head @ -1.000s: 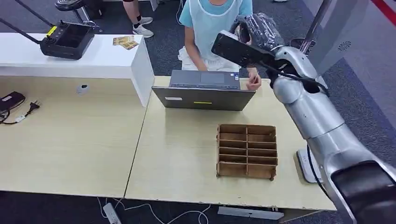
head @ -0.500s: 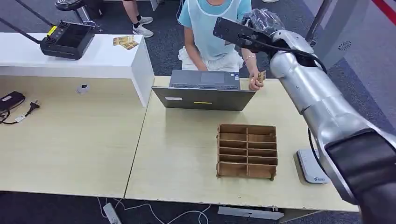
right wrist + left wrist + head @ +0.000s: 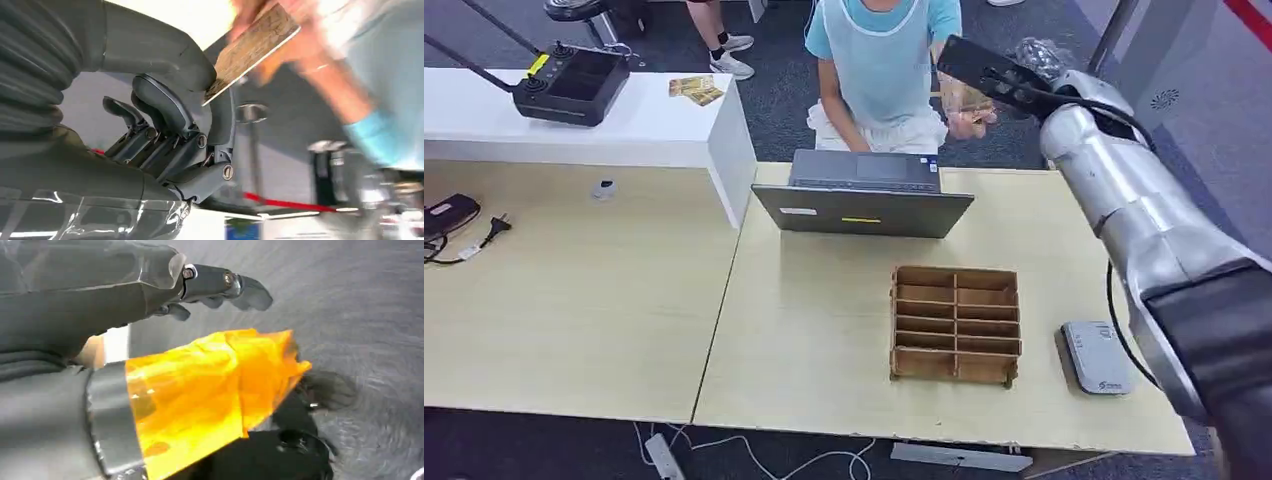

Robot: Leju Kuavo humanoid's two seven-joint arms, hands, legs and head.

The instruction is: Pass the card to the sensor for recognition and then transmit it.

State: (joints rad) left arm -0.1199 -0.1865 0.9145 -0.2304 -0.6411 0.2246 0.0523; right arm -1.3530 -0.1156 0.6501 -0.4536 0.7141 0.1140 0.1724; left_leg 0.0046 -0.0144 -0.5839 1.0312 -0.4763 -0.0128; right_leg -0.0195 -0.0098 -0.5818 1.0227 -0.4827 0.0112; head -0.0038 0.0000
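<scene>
Card (image 3: 252,42): in the right wrist view one corner of it is tucked between the thick grey thumb (image 3: 165,47) and the dark fingers (image 3: 170,107) of the right hand (image 3: 185,115), which are curled in narrow around that corner. The rest of the card sticks out past the fingertips, tilted, and its far end is free in front of a person's hand (image 3: 280,45), blurred, so only the robot holds it. Whether the robot's pinch is firm cannot be told.

From the head view the right hand (image 3: 1036,55) is raised beyond the far edge of the counter (image 3: 824,330), wrapped in clear film, with the person's hand (image 3: 969,105) just beside it and partly behind the dark wrist camera bar (image 3: 989,72). The card itself is too small to make out there.

Farther out from the fingers, on the counter, a grey laptop (image 3: 862,195) stands open facing the seated person (image 3: 879,60). Nearer the robot sits a wooden compartment box (image 3: 955,323), and just beside that, toward the right arm, the flat grey sensor (image 3: 1096,357) lies well apart from the card.

Left hand (image 3: 165,295): its dark fingers (image 3: 235,287) are stretched out and apart, holding nothing, over grey carpet, with orange film (image 3: 210,390) wrapped on the thumb.

A black controller (image 3: 569,85) and a few cards (image 3: 692,90) rest on a white side counter (image 3: 654,125).
</scene>
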